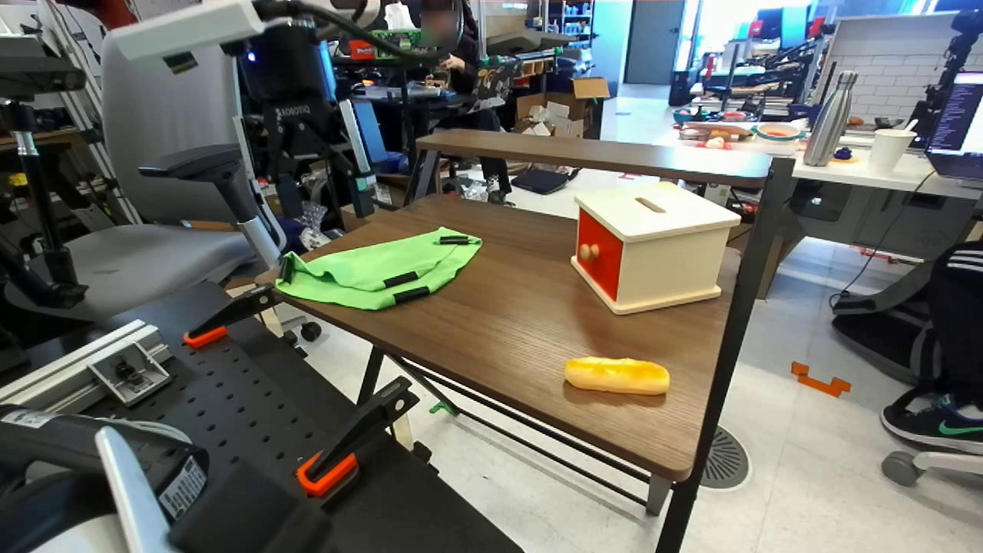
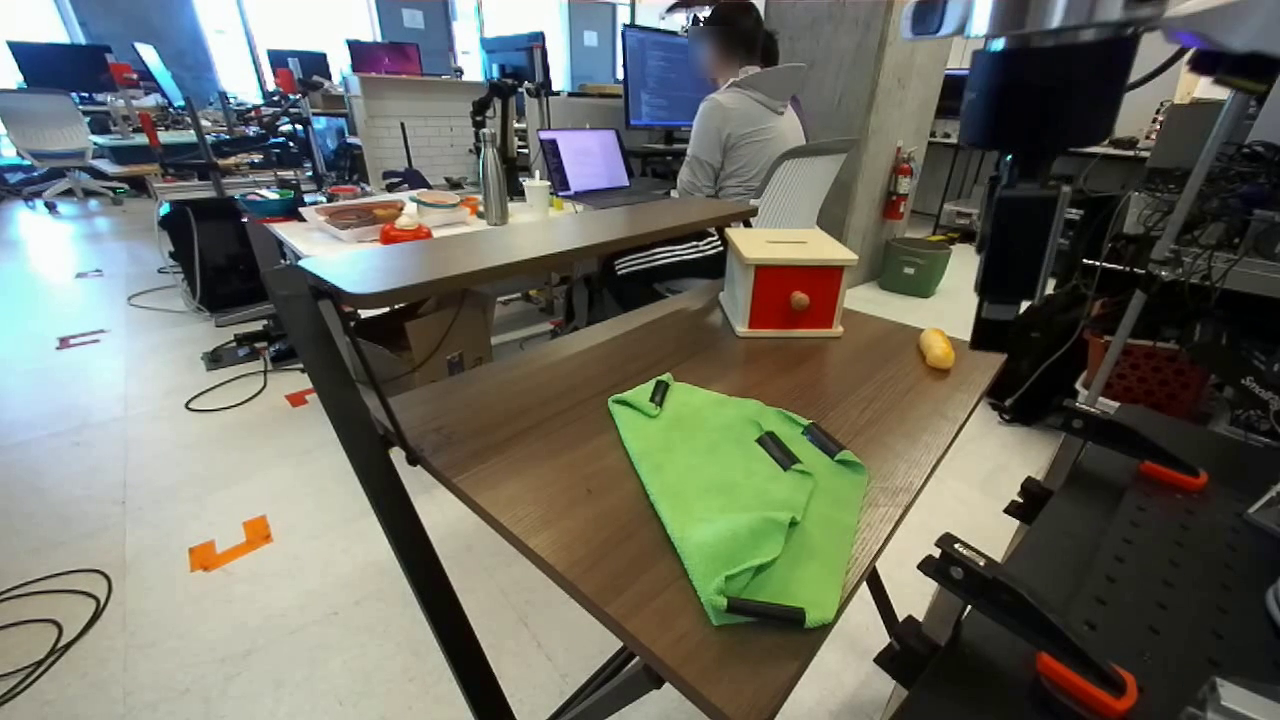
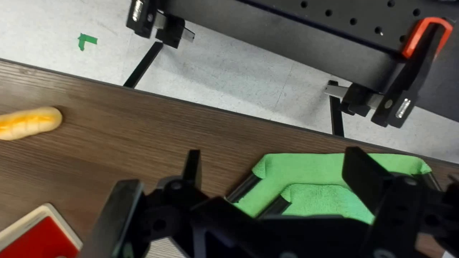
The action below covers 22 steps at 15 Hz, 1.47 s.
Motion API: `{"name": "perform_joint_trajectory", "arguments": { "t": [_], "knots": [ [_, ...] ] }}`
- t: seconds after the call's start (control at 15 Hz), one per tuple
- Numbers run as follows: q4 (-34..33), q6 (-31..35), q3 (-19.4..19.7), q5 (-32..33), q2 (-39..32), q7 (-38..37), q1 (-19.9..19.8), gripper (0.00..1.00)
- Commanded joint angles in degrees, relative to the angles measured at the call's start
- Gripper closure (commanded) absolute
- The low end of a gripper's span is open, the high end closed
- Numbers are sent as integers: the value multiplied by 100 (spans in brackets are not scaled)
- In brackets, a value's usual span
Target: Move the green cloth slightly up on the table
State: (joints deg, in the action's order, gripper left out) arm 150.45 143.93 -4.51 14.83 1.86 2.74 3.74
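Green cloth: bright lime, matt, with a fine nap showing in the wrist view. It lies on the brown table, toward one end and close to the long edge that faces the black perforated bench. Outline uneven. One side is doubled over, so two layers show, the edge of the upper set back from that of the lower. A broad stretch lies fairly smooth; creases gather toward one end. Four black strips on it in both exterior views: two close together by the fold, one at a small turned corner, one along the creased end.

Gripper released, fingers spread well apart, held above and clear of the cloth; it hides part of the cloth in the wrist view.

Same table: wooden box with red front and yellow roll, both apart from the cloth.
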Motion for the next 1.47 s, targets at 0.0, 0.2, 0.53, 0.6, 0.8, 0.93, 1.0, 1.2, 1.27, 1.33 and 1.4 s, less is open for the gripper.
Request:
{"name": "perform_joint_trajectory", "arguments": {
  "t": [0.0,0.2,0.53,0.6,0.8,0.93,1.0,1.2,1.27,1.33,1.4],
  "knots": [
    [-932,183,-158,360,-1301,-481,202,0],
    [-1640,194,-82,534,-2157,-673,476,0],
    [-2718,218,46,583,-3290,-738,861,0],
    [-2853,271,73,593,-3441,-725,923,0],
    [-3094,574,182,656,-3770,-698,1089,0],
    [-3140,828,253,673,-3932,-647,1146,0],
    [-3153,953,295,689,-4001,-626,1173,0],
    [-3229,1139,309,632,-4161,-460,1127,0],
    [-3266,1134,290,597,-4186,-395,1090,0],
    [-3312,1143,276,569,-4206,-327,1046,0],
    [-3362,1129,261,538,-4223,-265,1007,0]
  ]
}}
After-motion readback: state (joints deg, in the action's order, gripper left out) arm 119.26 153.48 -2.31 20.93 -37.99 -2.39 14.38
